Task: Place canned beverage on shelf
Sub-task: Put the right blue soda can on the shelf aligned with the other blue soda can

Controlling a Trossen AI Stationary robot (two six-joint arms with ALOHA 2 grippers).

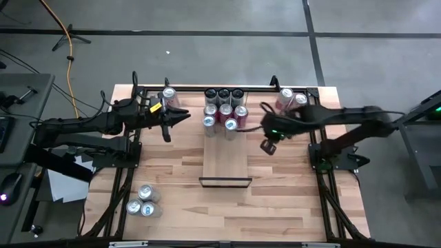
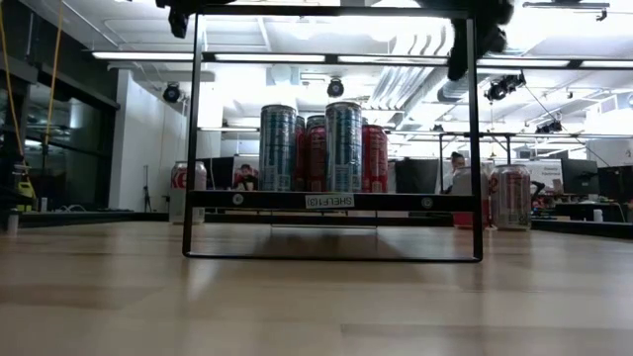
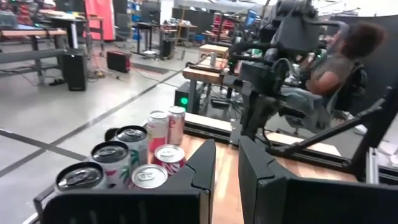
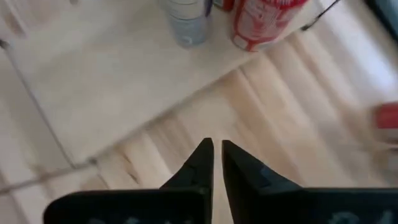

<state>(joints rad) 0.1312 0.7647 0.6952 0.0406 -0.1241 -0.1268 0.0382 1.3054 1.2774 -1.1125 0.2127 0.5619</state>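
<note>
Cans [image 1: 224, 110] stand clustered on the far end of the shelf [image 1: 225, 162], which lies mid-counter [image 1: 275, 200]; the right end effector [image 1: 268, 146] hangs just beside the shelf's right edge, fingers pinched narrow on nothing; the left end effector [image 1: 185, 116] sits left of the cluster, likewise narrow and empty; three more cans [image 1: 142, 202] wait near the counter's front left.

Overhead looks straight down, low camera level; both share the shelf [image 1: 225, 155] cans [image 2: 323, 146]

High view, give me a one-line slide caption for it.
Both grippers shut and empty: right gripper beside the shelf holding cans, left gripper waiting near them.
</note>
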